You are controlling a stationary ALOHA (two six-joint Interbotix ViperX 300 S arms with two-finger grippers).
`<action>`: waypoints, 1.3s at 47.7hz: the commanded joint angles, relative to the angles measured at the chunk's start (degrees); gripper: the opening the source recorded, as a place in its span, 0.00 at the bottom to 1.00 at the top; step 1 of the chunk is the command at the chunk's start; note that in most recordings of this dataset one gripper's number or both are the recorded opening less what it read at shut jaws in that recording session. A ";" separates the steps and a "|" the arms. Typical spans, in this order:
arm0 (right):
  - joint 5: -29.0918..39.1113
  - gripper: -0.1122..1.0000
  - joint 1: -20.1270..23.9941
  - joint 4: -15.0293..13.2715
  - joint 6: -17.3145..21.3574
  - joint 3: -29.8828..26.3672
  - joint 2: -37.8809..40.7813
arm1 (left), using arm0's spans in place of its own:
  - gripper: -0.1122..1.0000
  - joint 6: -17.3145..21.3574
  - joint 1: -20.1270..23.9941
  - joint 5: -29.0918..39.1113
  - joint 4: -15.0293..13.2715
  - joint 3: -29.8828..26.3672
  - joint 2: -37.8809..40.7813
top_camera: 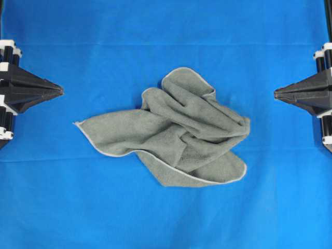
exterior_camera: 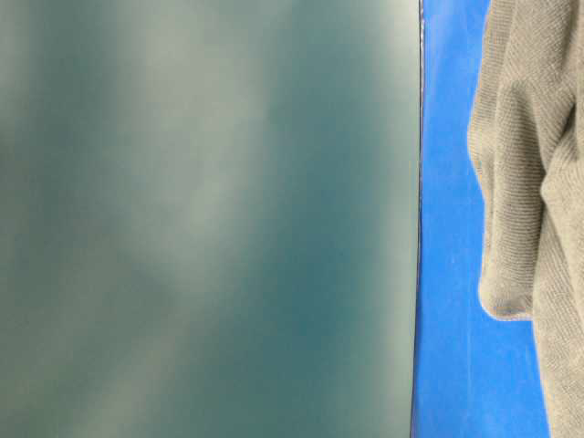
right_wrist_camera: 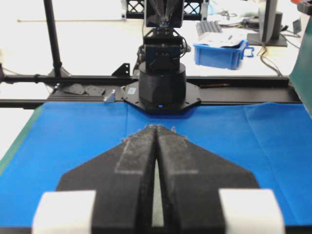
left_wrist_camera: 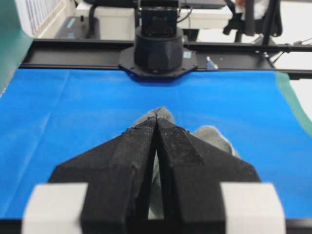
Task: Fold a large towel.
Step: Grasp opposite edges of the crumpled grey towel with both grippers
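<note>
The grey-green towel [top_camera: 176, 137] lies crumpled in a heap at the middle of the blue sheet, its whitish hem showing along its edges. One corner points left [top_camera: 78, 123], another lies at the lower right [top_camera: 243, 176]. My left gripper [top_camera: 61, 91] is shut and empty at the left edge, well apart from the towel. My right gripper [top_camera: 275, 94] is shut and empty at the right edge. The towel shows beyond the shut fingertips in the left wrist view [left_wrist_camera: 209, 134] and at the right edge of the table-level view [exterior_camera: 529, 182].
The blue sheet [top_camera: 166, 218] covers the table all round the towel. The opposite arm's base stands at the far end of each wrist view [left_wrist_camera: 158, 48] [right_wrist_camera: 163, 87]. A dark green blur [exterior_camera: 201, 219] fills most of the table-level view.
</note>
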 commanded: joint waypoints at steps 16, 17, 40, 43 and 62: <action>23.20 0.10 5.98 0.26 4.75 -6.50 7.73 | 0.10 0.26 -0.88 20.04 -1.41 -1.23 3.96; 23.73 0.10 6.33 0.26 5.27 -6.59 8.26 | 0.10 0.26 -0.88 20.48 -1.41 -1.05 4.48; 30.41 0.13 15.73 0.62 25.66 -8.44 28.30 | 0.31 -5.10 -2.55 21.53 -1.93 1.58 25.22; 30.41 0.24 17.31 0.62 27.16 -9.40 31.55 | 0.45 -4.92 -4.39 21.53 -1.76 0.97 27.95; 30.50 0.62 20.04 0.09 29.18 -15.91 48.43 | 0.74 1.41 -4.92 16.70 -1.05 -4.48 42.71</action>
